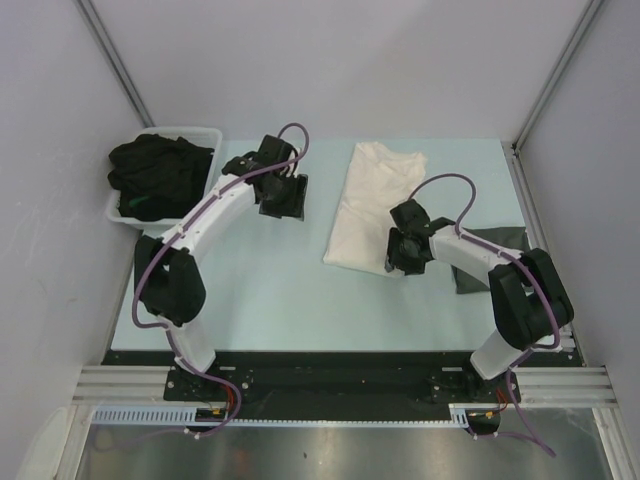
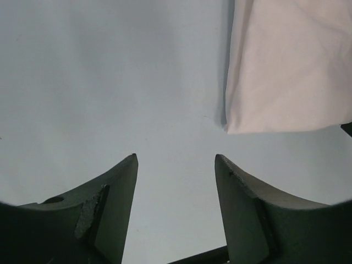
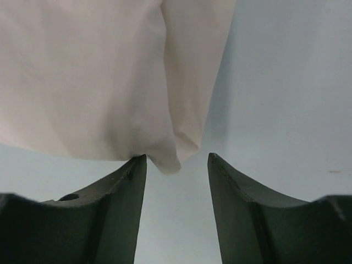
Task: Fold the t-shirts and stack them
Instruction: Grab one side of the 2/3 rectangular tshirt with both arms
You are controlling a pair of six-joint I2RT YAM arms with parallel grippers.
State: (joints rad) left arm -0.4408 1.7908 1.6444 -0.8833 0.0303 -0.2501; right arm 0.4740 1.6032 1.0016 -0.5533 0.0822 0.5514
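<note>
Left arm [image 1: 215, 215] stretches forward, left gripper [image 2: 176, 160] parted wide and empty over the pale green tabletop [image 2: 82, 82]. Right arm [image 1: 465, 252] elbows inward, right gripper [image 3: 177, 159] gaping, holding nothing, at the near edge of the folded cream-white cloth t-shirt [image 3: 82, 71] lying mid-table

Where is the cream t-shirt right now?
In the top view the cream t-shirt lies right of centre, its near edge at the right gripper, a dark grey t-shirt further right.
</note>
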